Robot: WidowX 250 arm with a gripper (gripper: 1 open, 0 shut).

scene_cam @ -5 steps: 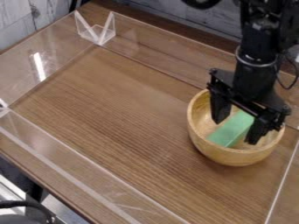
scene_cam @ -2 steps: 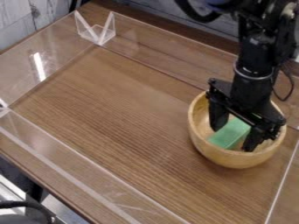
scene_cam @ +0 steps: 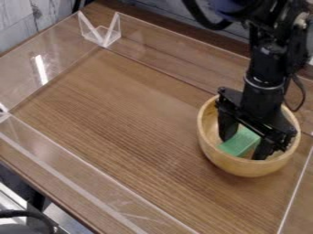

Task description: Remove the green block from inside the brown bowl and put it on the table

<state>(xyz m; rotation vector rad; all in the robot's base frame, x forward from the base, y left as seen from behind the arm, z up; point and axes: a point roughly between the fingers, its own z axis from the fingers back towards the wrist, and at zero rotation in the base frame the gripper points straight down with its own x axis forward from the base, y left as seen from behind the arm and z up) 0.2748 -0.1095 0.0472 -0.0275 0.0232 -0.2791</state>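
The brown bowl [scene_cam: 215, 154] sits at the right side of the table [scene_cam: 123, 119], near its front right edge. Inside it lies the green block [scene_cam: 240, 143], partly hidden by my fingers. My gripper [scene_cam: 253, 132] points straight down into the bowl with its black jaws open, one finger on each side of the block. Whether the fingers touch the block I cannot tell.
Clear acrylic walls [scene_cam: 68, 187] edge the table on all sides, with a folded clear piece [scene_cam: 101, 30] at the back left. The black arm rises from the bowl toward the upper right. Dark cables hang behind the table at the top.
The gripper has sunk slightly deeper into the bowl around the green block, hiding more of it. Its jaws stay open; bowl and block have shifted slightly toward the front.
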